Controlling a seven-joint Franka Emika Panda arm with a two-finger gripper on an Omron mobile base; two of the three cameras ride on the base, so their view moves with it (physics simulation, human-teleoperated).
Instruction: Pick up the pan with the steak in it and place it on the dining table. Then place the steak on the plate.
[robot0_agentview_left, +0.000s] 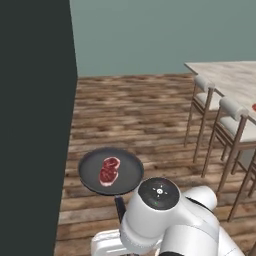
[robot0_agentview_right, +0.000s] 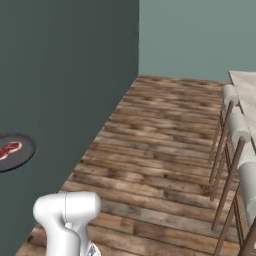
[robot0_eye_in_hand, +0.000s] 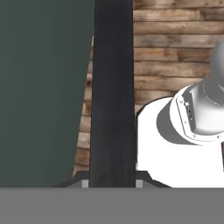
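The black pan hangs level above the wooden floor, with the red steak lying near its middle. Its thin handle runs back under my arm's white joint. In the right base view the pan and steak sit at the left edge. In the hand view my gripper is shut on the pan's handle, which runs straight up the picture. The dining table stands at the far right. A red sliver on the table, seemingly the plate, touches the frame edge.
A tall dark panel rises close on the pan's left. Light-cushioned wooden chairs line the table's near side, also in the right base view. Plank floor stretches to the teal wall.
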